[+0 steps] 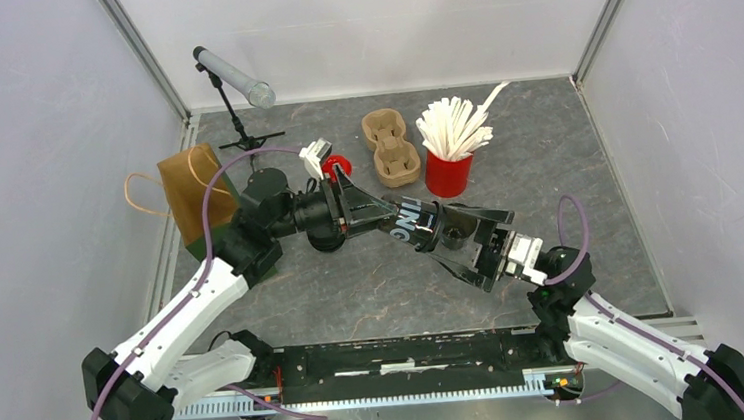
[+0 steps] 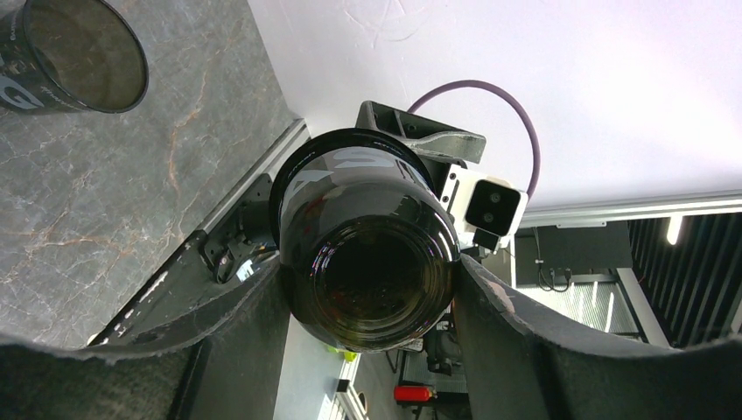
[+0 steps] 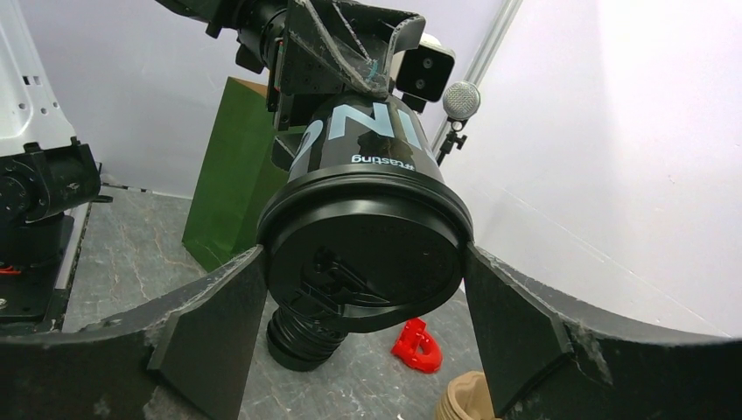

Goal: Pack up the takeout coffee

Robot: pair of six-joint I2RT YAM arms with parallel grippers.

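At the left gripper (image 2: 369, 276): clamped on the base end of the black coffee cup (image 3: 367, 140), fingers (image 2: 219, 350) pressed to either side of it. Held sideways in the air over the middle of the worktop (image 1: 564, 155), mouth toward the right arm, likely to hand the cup over to it.

At the right gripper (image 3: 366, 267): set either side of the black lid (image 3: 376, 236), itself fitted over the cup's mouth. Spread about as wide as the rim; impossible to tell whether pressing on it or just clear of it. Probably about to grip it and take the cup over.

Below the held cup, on the worktop: a black ribbed stack (image 3: 297, 337), perhaps spare lids, and near it a small red piece (image 3: 418, 343). Seen from the left wrist: a second black cup (image 2: 74, 52), open-mouthed and lidless, apparently standing on the worktop.

Toward the middle of the far edge: a pulp cup carrier (image 1: 390, 146), both wells unfilled, with a red pot (image 1: 448, 174) of white stirrers (image 1: 453, 123) just to its right. Along the left edge, toward the far-left corner: a paper bag (image 1: 196, 189), upright with mouth up, presumably the last stop for carrier and cups. Behind it, a microphone on a stand (image 1: 233, 77).

Not yet packed: neither cup in the carrier.
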